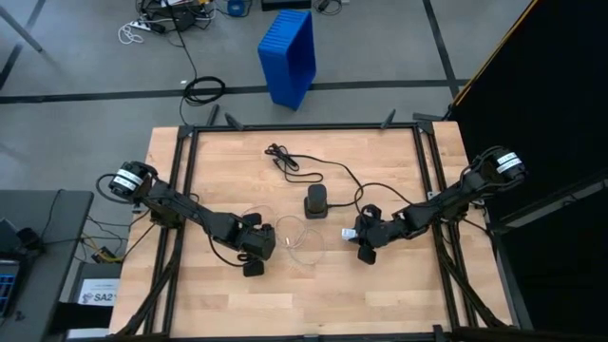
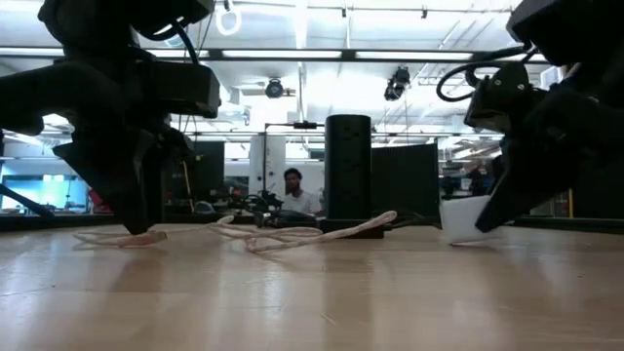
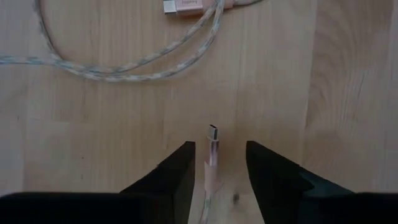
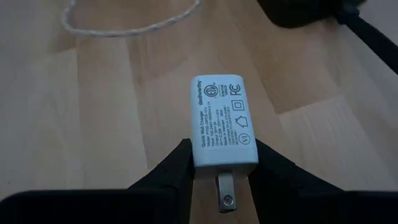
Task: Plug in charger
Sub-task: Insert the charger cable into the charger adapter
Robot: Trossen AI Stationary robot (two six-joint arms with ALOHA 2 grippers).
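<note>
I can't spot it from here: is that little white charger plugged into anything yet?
Not plugged in. The white charger sits gripped between the right gripper's fingers above the wooden table, its metal prongs bare.

White charger (image 4: 222,120) bears a grey printed label with certification marks, including "FC" and a house symbol; its fine lines are too small to read. A floor card (image 1: 95,294) shows "SA2".

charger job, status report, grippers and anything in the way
Right gripper shut on white charger block. Left gripper open astride cable plug lying on table. Black power tower unplugged into, nothing blocking it.
</note>
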